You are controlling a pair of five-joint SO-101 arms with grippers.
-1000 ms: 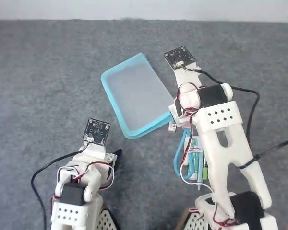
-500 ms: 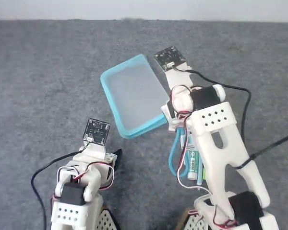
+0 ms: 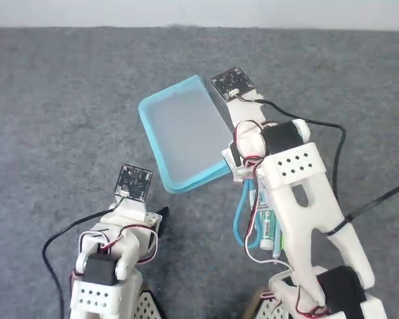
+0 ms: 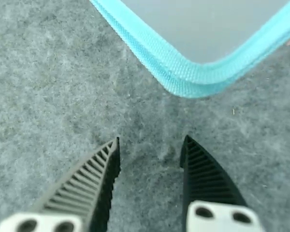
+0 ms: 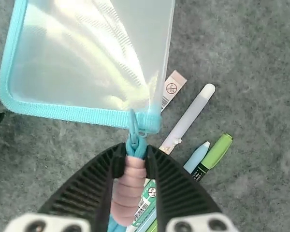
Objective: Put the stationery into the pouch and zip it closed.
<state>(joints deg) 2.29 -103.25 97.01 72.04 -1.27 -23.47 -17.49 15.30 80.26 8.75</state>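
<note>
Grey carpet-like table surface (image 3: 66,106) meets a pale wall (image 3: 186,12) behind.

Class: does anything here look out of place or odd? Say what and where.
Yes: the pens lie on the mat beside the pouch, not inside it, while the right gripper is shut on its pink zip pull.

A: Where's the high camera?
B: Above the desk (image 3: 66,100), looking down over both arms.
A: The wrist ones?
B: Close, facing down past the left tool (image 4: 152,139) and right tool (image 5: 135,146); all three share the pouch (image 5: 87,53) edge.
</note>
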